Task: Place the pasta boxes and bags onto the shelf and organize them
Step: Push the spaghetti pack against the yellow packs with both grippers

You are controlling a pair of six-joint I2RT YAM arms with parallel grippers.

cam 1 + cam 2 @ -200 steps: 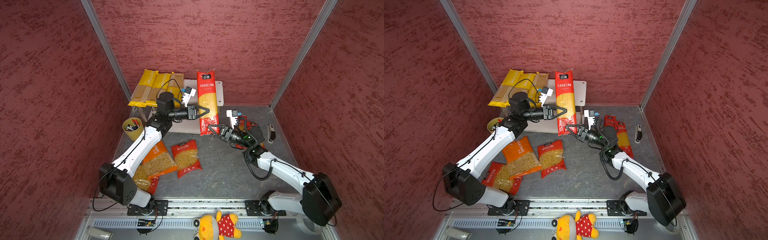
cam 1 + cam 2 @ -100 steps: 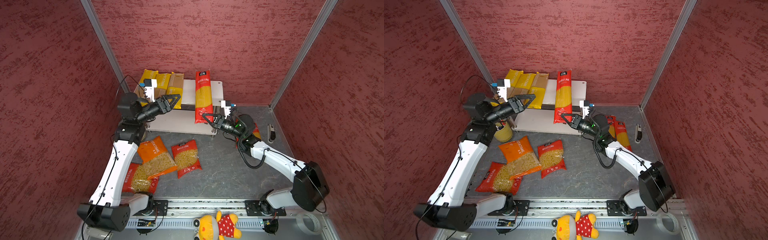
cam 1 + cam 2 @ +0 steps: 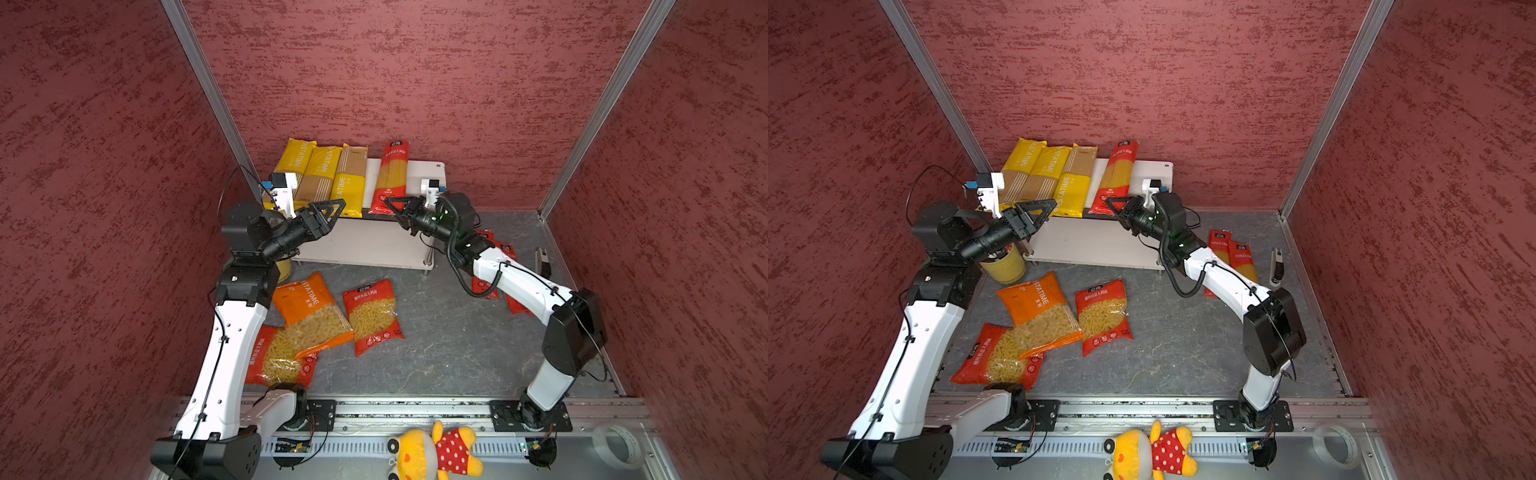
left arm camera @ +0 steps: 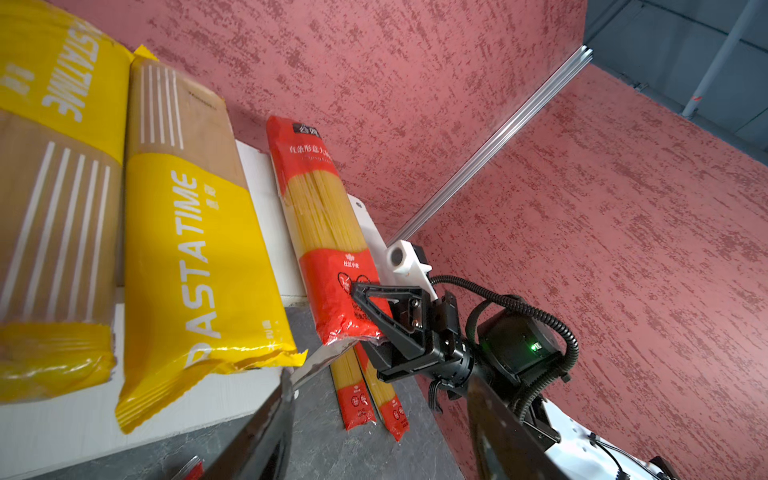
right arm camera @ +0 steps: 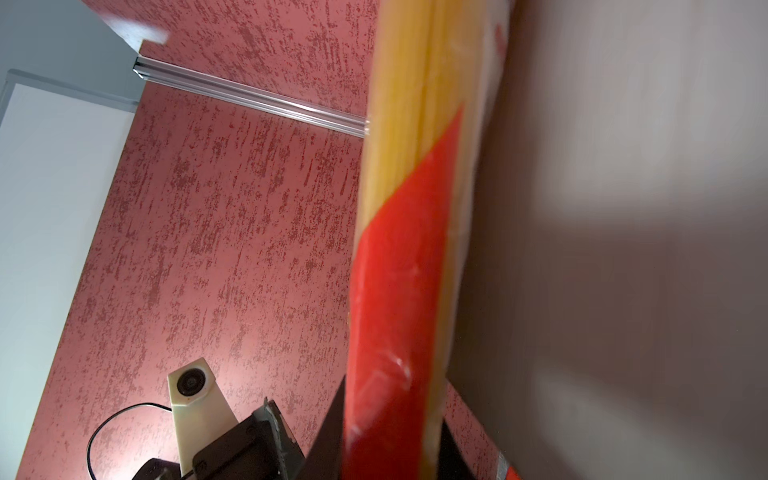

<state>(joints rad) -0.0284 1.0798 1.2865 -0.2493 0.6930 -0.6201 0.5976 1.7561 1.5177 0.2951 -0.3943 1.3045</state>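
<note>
Red spaghetti pack (image 4: pixel 320 216) sits pinched between right fingers (image 4: pixel 409 320).

On the white two-tier shelf (image 3: pixel 424 170), three long yellow spaghetti packs (image 3: pixel 322 178) fill the top's left; bare board lies right of the long red spaghetti pack (image 3: pixel 390 178).

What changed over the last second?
The left gripper let go of the red spaghetti pack and drew back left, open. The right gripper, still shut on its near end, pushed it farther back on the shelf top. The yellow packs and floor bags stayed put.
</note>
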